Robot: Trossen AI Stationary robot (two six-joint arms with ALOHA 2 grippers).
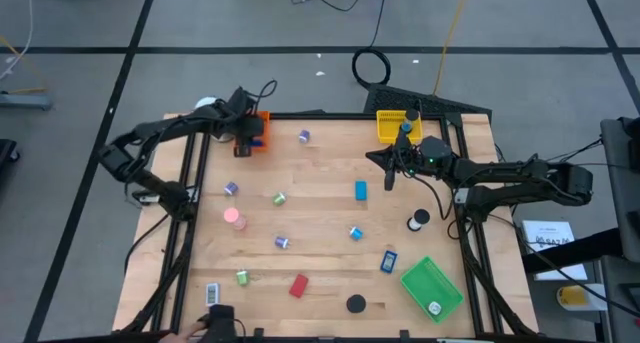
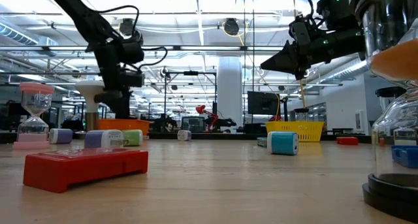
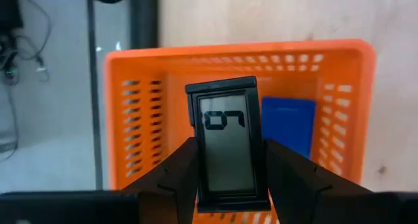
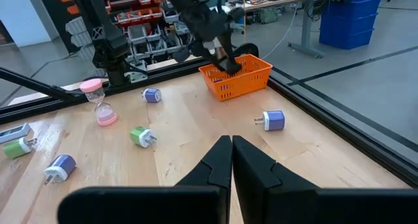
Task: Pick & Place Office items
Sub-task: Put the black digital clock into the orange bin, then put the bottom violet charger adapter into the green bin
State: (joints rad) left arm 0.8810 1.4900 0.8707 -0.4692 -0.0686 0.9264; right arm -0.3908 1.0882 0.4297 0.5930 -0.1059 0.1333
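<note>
Left claw [image 3: 225,178] is clamped on a small black-framed timer [image 3: 227,142] right over the orange basket [image 1: 256,131] at the counter's upper left; a blue piece [image 3: 288,123] lies inside. Right claw [image 4: 231,160] hangs pinched together, empty, upper right.

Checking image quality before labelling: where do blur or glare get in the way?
Low view: the near red rectangular block and dark hourglass base are soft; ceiling lights glare. Left wrist view: the left tool looks blurred, the orange plastic basket sharper.
</note>
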